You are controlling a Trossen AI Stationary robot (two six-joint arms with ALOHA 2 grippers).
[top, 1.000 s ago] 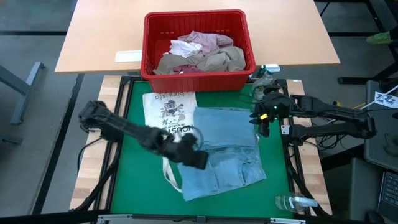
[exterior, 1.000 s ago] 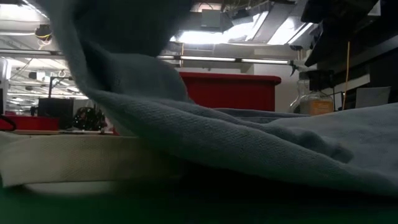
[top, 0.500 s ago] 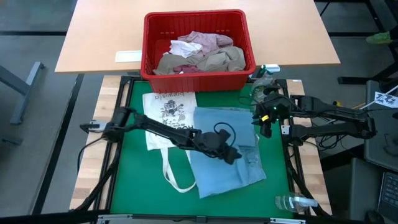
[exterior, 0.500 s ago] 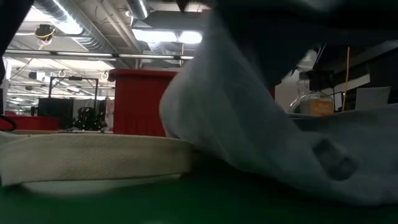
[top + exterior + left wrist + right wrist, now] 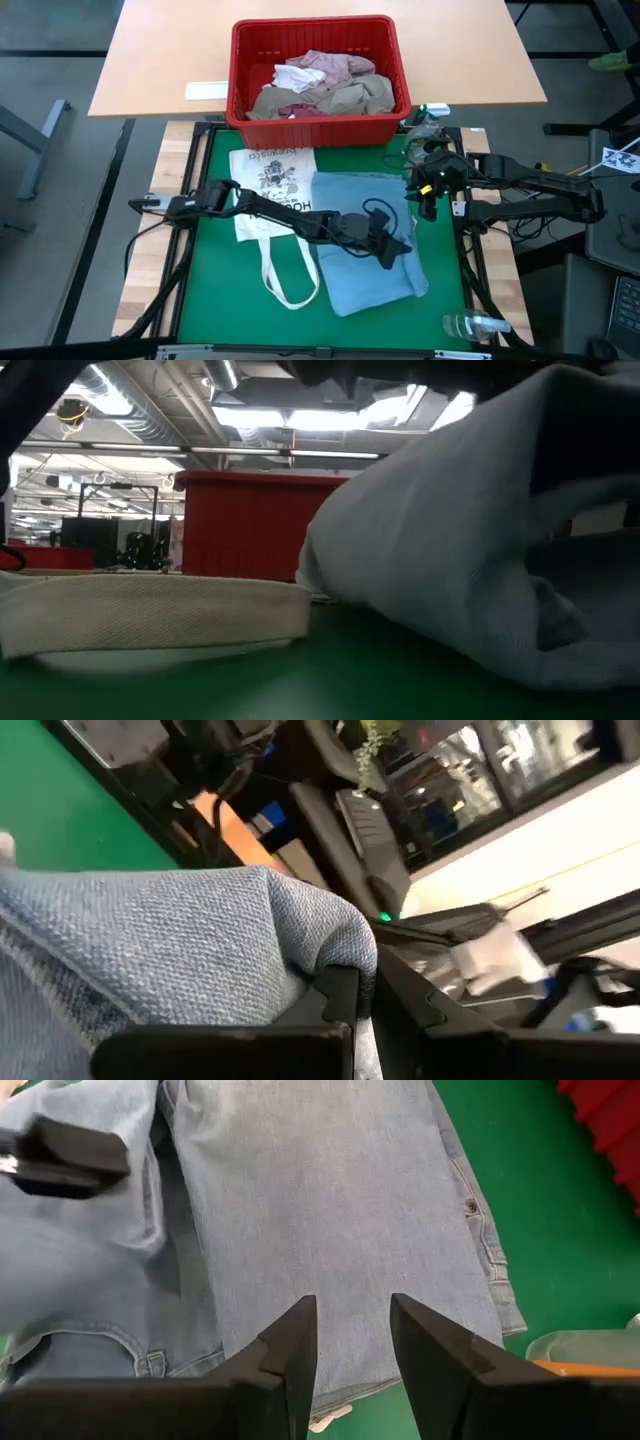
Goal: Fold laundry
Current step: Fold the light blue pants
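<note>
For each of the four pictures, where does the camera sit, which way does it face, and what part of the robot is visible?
High view: above the table, facing down; both arms, jeans, red basket.
Low view: at table height, facing across; jeans fold, tote bag; no pincer clearly seen.
Left wrist view: on the left arm; left pincer shut on the jeans.
Right wrist view: on the right arm; right pincer open above the jeans.
All four views share the jeans.

A red basket (image 5: 238, 75) sits at the far side. A white printed bag (image 5: 268, 178) lies on the green bench (image 5: 210, 290).
</note>
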